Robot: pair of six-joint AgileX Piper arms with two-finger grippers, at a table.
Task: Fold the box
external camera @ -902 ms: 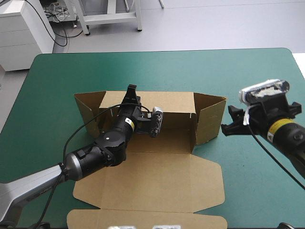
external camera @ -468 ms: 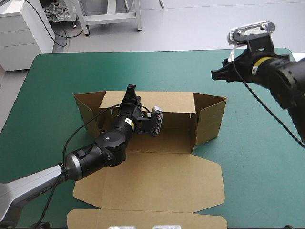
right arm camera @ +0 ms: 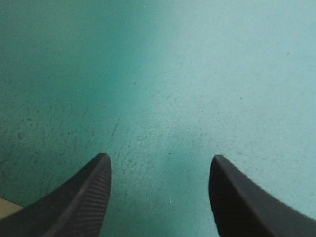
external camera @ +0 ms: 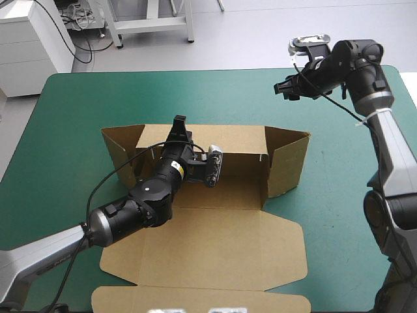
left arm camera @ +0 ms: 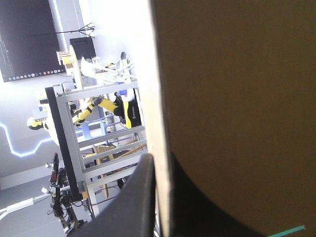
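Observation:
The brown box [external camera: 215,241] lies mid-table, its back wall [external camera: 228,140] raised, side flaps [external camera: 290,160] angled up and the lid flat toward the near edge. My left gripper [external camera: 179,124] is at the top edge of the back wall, near its left end. In the left wrist view, the left gripper [left arm camera: 160,165] is shut on the box, with one black finger [left arm camera: 140,197] on each side of the board's edge. My right gripper [external camera: 283,88] hangs over the teal-green cover beyond the box's right flap. In its own view, the right gripper [right arm camera: 159,158] is open and holds nothing.
Bare teal-green cover [external camera: 339,215] lies to the right, left and far side of the box. The lid's front flap [external camera: 195,301] reaches the table's near edge. A sliver of brown board [right arm camera: 6,208] shows beside one right finger.
The right arm has moved down and away from beside the box's right flap to over the table's far right part. The left gripper and the box have not moved.

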